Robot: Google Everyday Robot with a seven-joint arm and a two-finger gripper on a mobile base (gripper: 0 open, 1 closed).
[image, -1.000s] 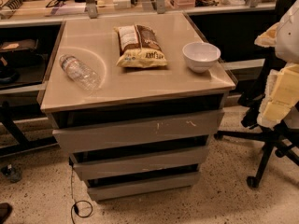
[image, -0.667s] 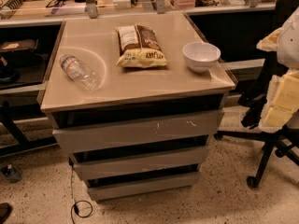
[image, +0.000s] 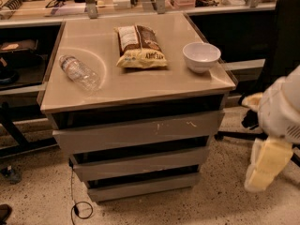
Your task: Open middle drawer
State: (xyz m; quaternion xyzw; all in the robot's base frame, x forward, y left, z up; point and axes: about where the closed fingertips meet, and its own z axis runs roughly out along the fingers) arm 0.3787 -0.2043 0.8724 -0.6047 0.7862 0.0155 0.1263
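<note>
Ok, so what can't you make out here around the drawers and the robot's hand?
Camera view:
- Inside of the middle drawer: hidden behind its own front.
- The hand, low on the right beside the cabinet: its top is hidden by the white arm casing, which the right edge cuts off.
- Print on the chip bag: too small to read.

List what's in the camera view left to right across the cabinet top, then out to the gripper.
On the cabinet: water bottle → chip bag → bowl → gripper, low at the far right, beside the cabinet and not touching the middle drawer.
</note>
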